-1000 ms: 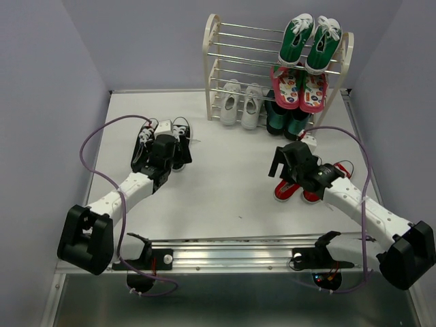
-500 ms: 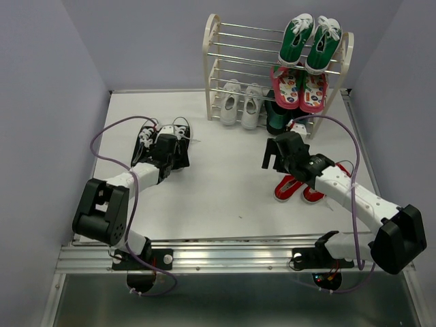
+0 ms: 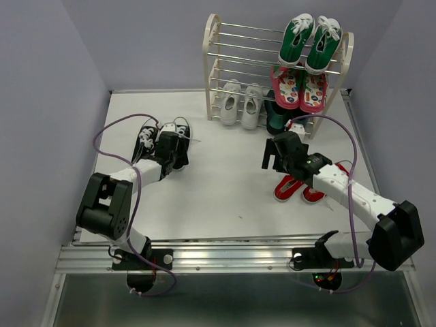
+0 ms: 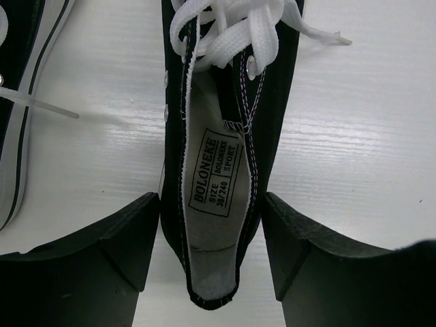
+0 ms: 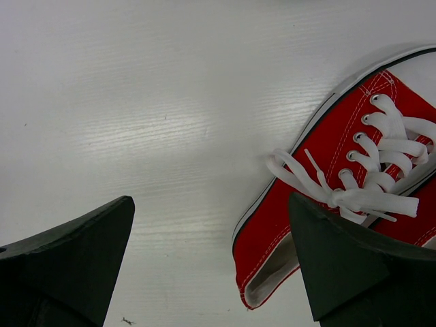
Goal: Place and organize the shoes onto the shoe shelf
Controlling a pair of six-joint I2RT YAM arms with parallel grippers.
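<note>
White shoes (image 3: 240, 105), two, sit on shelf (image 3: 210, 54); two black shoes (image 4: 214, 184), two red shoes (image 5: 320, 157) on table (image 3: 225, 184); left fingers (image 4: 88, 272), right fingers (image 5: 61, 259) apart.

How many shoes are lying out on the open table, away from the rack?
4. Two black sneakers on the left, the open left gripper straddling one; two red sneakers on the right, partly hidden under the right arm.

Illumination is bright and even from overhead; shadows are soft and faint. The white surface (image 5: 157, 116) shows mild glare in both wrist views. Focus is sharp.
</note>
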